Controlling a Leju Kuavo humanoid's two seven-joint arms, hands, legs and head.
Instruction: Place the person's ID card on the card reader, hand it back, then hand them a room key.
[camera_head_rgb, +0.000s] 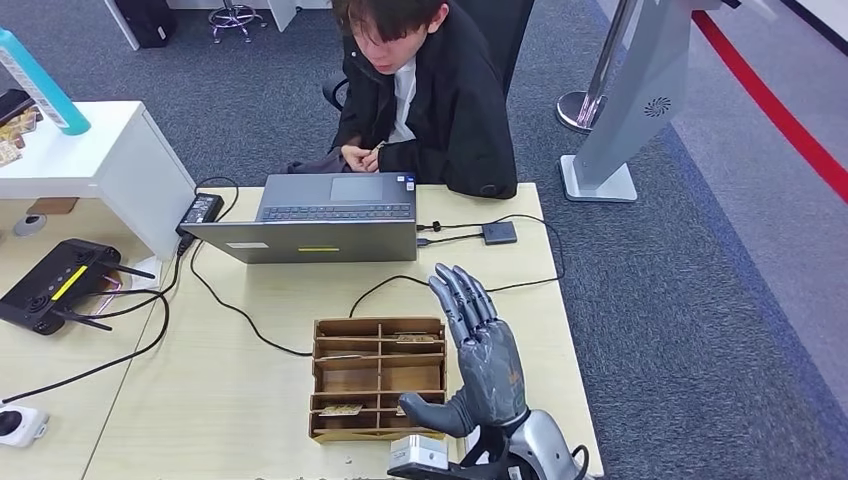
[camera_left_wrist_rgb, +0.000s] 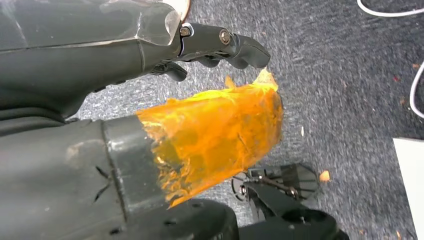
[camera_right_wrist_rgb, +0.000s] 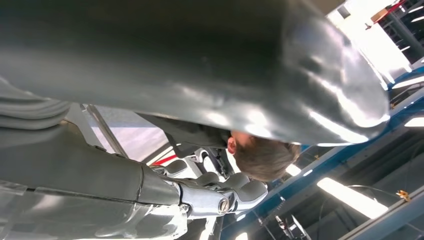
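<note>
Head view: right hand (camera_head_rgb: 478, 350), dark grey with a silver forearm, is raised upright over the near right part of the light wooden table (camera_head_rgb: 230, 400), fingers stretched and apart, thumb out to the side, nothing in it. Just beside it on the left sits a brown wooden compartment tray (camera_head_rgb: 375, 378) with a few small cards lying in its slots; can't tell which is a room key. A grey open laptop (camera_head_rgb: 320, 215) stands at the far edge, and a small dark grey square box (camera_head_rgb: 499, 233) on a cable lies to its right; can't tell if that is the card reader. A person in a black jacket (camera_head_rgb: 440, 95) sits behind the table. A black router with antennas (camera_head_rgb: 60, 285) is on the left. ID card can't be made out.

Left wrist view: left hand (camera_left_wrist_rgb: 190, 100) hangs over grey carpet (camera_left_wrist_rgb: 340, 75), thumb wrapped in orange tape, dark fingers stretched out, holding nothing.

Right wrist view: right hand's fingers (camera_right_wrist_rgb: 235, 185) extended, the person's head beyond them.
</note>
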